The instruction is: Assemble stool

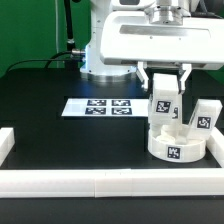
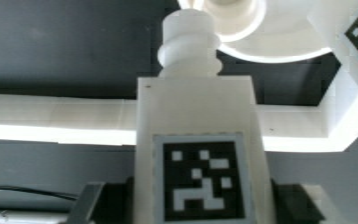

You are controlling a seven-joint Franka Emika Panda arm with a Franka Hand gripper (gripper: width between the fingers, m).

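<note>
The round white seat (image 1: 177,143) lies on the black table near the front border bar, at the exterior view's right, with a tag on its rim. My gripper (image 1: 166,92) is shut on a white block leg (image 1: 164,108) and holds it upright just above the seat's top. In the wrist view the leg (image 2: 201,140) fills the middle, its tag facing the camera and its rounded peg end pointing at the seat (image 2: 274,30). A second leg (image 1: 205,117) stands tilted on the seat's far right side. The third leg is hidden.
The marker board (image 1: 97,106) lies flat on the table left of the seat. Long white border bars (image 1: 100,182) run along the front, with a short piece at the left (image 1: 5,145). The robot base (image 1: 105,45) stands behind.
</note>
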